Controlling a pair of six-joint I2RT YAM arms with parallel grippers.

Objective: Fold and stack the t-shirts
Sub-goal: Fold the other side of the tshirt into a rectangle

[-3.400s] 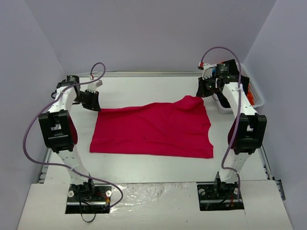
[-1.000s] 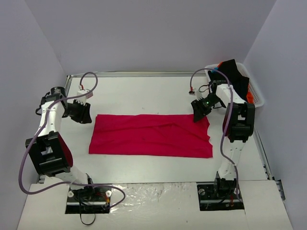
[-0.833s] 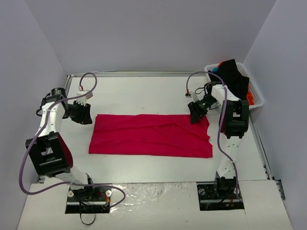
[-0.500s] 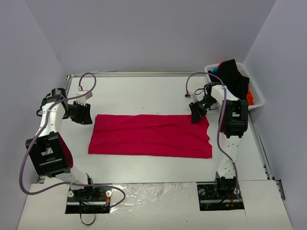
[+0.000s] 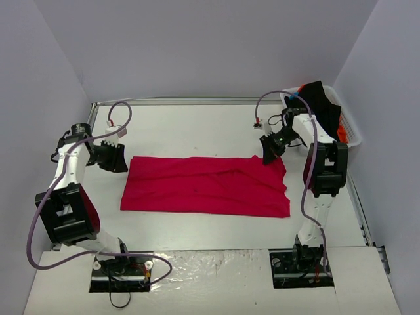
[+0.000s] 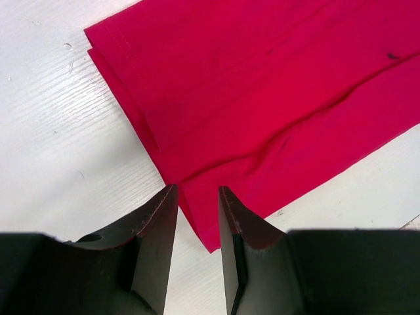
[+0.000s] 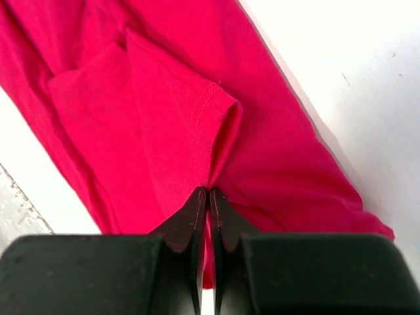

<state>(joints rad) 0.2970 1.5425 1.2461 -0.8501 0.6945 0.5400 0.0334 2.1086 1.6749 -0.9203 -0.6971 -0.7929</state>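
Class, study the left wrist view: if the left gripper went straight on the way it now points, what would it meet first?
Most likely the red t-shirt: the left gripper points at its folded edge, jaws open either side. How near the cloth is cannot be judged.

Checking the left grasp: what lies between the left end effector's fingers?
A corner of the red t-shirt, ungripped, with white table beneath; left wrist view shows it.

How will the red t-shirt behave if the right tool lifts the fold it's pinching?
Probably floppy: the red t-shirt lies flat with soft wrinkles, so it should drape from the right tool. Likely light, as the cloth looks thin at the hem. Its folded layers may slide apart.
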